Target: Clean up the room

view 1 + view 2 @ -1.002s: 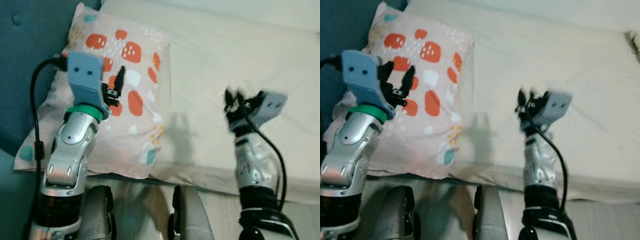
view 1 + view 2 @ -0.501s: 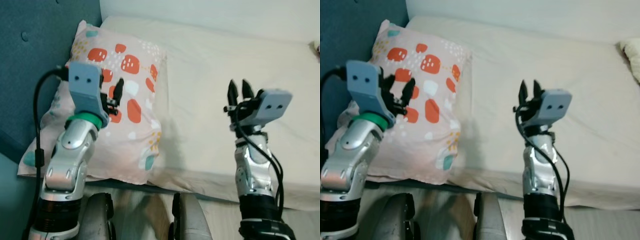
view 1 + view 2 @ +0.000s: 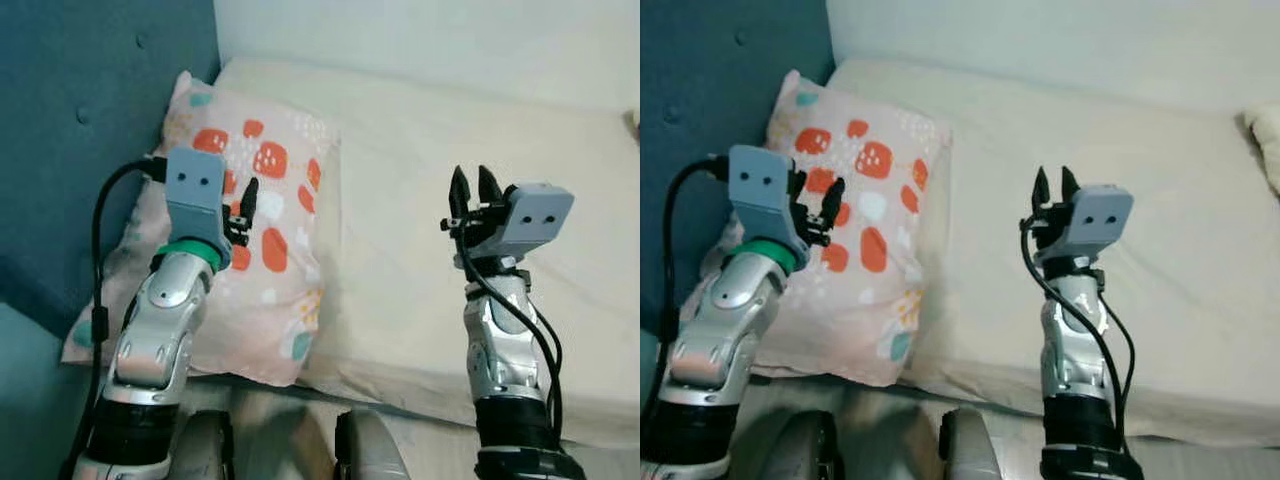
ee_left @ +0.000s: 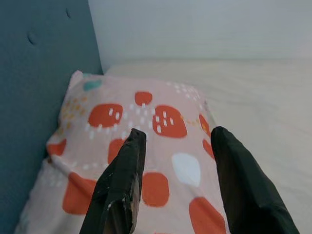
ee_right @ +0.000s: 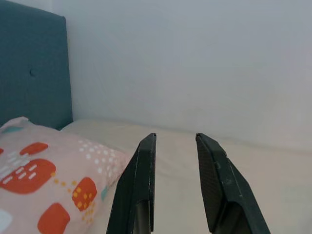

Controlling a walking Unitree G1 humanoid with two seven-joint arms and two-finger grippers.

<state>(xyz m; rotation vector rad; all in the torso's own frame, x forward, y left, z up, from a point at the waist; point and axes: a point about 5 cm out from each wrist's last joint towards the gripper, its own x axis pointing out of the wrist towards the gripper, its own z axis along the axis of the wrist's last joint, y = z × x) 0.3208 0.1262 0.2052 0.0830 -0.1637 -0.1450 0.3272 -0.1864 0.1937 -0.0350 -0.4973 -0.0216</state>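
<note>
Pink pillow (image 3: 275, 215), orange blotches, cream bed (image 3: 470, 130)

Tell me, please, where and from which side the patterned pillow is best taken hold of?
Probably at the pillow's free long edge facing the open mattress, coming in from that side. It lies flat with its other long side against the blue headboard, so that side is blocked. The left tool, open above it, is nearest.

Pink red-spotted pillow (image 3: 270, 240) flat against blue headboard (image 3: 90, 130).
</note>
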